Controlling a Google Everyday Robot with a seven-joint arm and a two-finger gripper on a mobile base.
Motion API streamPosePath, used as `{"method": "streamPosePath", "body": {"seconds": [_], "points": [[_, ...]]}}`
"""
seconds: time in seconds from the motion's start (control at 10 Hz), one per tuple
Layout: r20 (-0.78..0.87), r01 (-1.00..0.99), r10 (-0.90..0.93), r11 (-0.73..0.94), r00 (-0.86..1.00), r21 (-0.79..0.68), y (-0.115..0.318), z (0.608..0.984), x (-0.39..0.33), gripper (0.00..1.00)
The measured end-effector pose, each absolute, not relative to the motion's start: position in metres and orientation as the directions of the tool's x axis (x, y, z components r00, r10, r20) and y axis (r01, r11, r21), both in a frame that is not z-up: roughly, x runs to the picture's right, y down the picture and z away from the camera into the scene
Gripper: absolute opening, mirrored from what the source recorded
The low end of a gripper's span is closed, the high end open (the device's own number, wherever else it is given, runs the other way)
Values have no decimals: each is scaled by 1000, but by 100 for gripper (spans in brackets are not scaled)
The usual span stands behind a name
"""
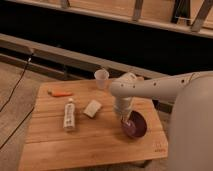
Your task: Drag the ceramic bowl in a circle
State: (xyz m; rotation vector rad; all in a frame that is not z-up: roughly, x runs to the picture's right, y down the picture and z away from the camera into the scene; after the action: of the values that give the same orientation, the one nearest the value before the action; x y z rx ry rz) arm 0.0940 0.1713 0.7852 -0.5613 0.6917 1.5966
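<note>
The camera view looks down at a wooden tabletop (95,140) standing before a dark wall with a long ledge. The robot's pale arm (155,89) reaches in from the right and bends downward near the tabletop's right side. At its end the gripper (126,119) points down into the bowl (135,126), its tip at the bowl's left inner rim. The gripper is closed, pressed against the bowl's edge; whether the rim is pinched between the fingers cannot be made out.

The bowl is round, shallow and dark purple. It sits on the tabletop toward the right front corner, close to the right edge, and appears to be tipped up toward the gripper.

A white cup (101,78) stands upright at the back edge of the tabletop, just left of the arm's elbow and well apart from the bowl. A pale sponge (92,108) lies near the middle, to the left of the gripper. Just left of the sponge a bottle (69,115) lies on its side, its length running front to back. Behind the bottle, near the back left corner, lies a small orange thing (60,93). A dark cable (17,85) trails across the floor on the left.
</note>
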Motion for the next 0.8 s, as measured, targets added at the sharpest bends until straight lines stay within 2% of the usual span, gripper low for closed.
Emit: {"method": "streamPosePath", "body": {"seconds": [0.4, 0.6, 0.8], "points": [[-693, -997, 717, -27, -71, 75, 143, 790, 73, 0], [-707, -999, 706, 6, -28, 46, 138, 794, 55, 6], [-707, -999, 707, 4, -33, 50, 138, 793, 59, 6]]}}
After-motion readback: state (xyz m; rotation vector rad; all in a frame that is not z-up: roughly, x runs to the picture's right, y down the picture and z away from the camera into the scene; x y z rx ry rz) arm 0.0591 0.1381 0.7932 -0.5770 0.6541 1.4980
